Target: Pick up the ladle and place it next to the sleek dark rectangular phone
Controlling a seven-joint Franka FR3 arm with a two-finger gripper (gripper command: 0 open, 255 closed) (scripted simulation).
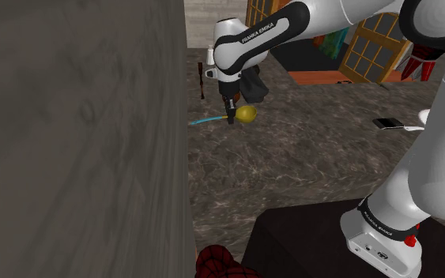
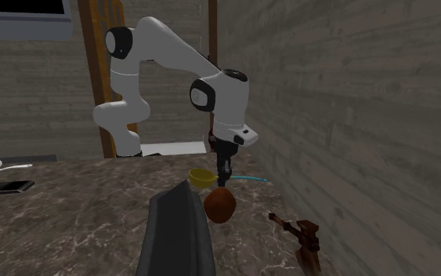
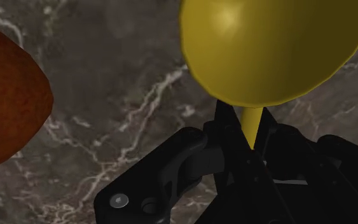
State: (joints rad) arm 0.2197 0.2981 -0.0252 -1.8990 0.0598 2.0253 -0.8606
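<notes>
- The gripper (image 3: 254, 137) is pinched shut on the ladle (image 3: 273, 44), right on the thin yellow neck just behind the bowl.
- The ladle is low down by the wall (image 1: 78, 134), on or barely off the marbled surface (image 1: 307, 166), can't tell which. The phone (image 1: 387, 123) is well apart from it.
- It looks stiff, light and glossy, so probably slippery. The long teal handle (image 1: 205, 121) sticks out sideways, so I'd guess it could pivot in that grip.
- The only readable writing is "FRANKA EMIKA" on the arm (image 1: 256, 33).
</notes>
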